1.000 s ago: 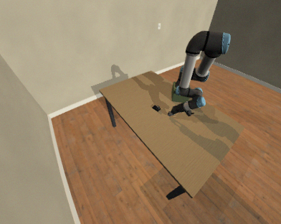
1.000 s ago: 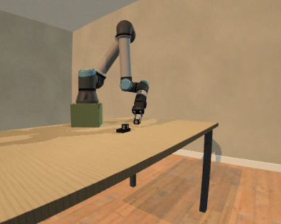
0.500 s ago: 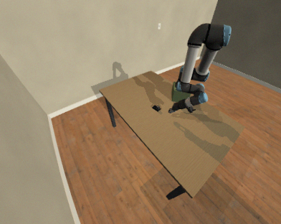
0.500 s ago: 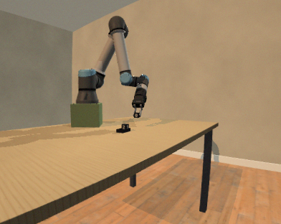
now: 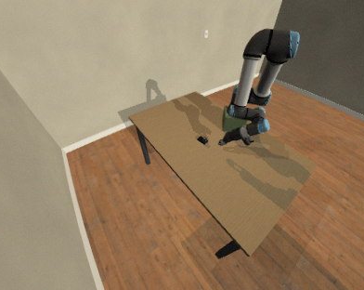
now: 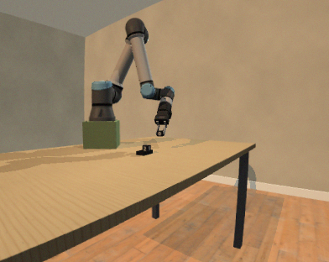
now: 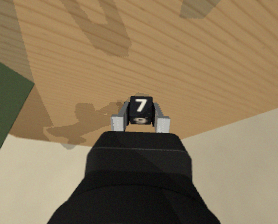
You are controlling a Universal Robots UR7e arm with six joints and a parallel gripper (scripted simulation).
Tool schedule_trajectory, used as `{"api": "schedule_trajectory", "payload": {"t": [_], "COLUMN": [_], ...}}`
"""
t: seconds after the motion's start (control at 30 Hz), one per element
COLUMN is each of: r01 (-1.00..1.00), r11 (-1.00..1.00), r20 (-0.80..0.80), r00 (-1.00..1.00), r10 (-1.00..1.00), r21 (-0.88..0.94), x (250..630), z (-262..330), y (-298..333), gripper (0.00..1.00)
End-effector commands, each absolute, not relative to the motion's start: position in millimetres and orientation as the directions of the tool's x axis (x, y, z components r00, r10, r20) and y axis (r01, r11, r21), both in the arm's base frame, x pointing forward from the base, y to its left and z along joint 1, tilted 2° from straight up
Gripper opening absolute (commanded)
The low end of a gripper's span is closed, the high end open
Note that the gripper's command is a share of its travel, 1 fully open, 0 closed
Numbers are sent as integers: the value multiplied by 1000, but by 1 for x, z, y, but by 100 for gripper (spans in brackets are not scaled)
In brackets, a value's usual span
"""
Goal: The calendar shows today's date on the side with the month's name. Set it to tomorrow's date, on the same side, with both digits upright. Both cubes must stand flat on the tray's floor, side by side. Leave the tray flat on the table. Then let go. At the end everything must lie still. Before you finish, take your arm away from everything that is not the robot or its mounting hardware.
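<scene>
In the wrist view my gripper [image 7: 141, 109] is shut on a black cube [image 7: 141, 110] whose face toward the camera reads 7. The cube sits between the two grey fingers, lifted above the wooden table. In the exterior view the gripper [image 6: 160, 132] hangs in the air to the right of and above the black calendar tray [image 6: 145, 152], which stands on the table with one cube in it. In the top view the tray [image 5: 200, 138] lies left of the gripper [image 5: 222, 141]. The tray's digits and month name are too small to read.
The arm's green base block [image 6: 101, 134] stands on the table behind the tray; it also shows in the top view [image 5: 233, 120] and at the left edge of the wrist view [image 7: 5, 102]. The table's far edge lies well behind the gripper.
</scene>
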State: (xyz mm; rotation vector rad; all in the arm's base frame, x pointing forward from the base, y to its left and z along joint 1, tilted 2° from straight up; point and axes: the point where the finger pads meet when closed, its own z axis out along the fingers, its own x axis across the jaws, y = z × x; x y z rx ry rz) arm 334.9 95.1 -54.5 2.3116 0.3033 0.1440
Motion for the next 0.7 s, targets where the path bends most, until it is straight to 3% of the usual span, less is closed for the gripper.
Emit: {"api": "schedule_trajectory", "payload": {"t": [0.0,0.67], "r01": [179,217], "r11": [-687,-822], "r20": [6,11], "r00": [966,965], "r10": [257,262], "r21": [705,527], "x": [335,336], "z": [-55,-52], "y": [94,93], "gripper": [57,57]}}
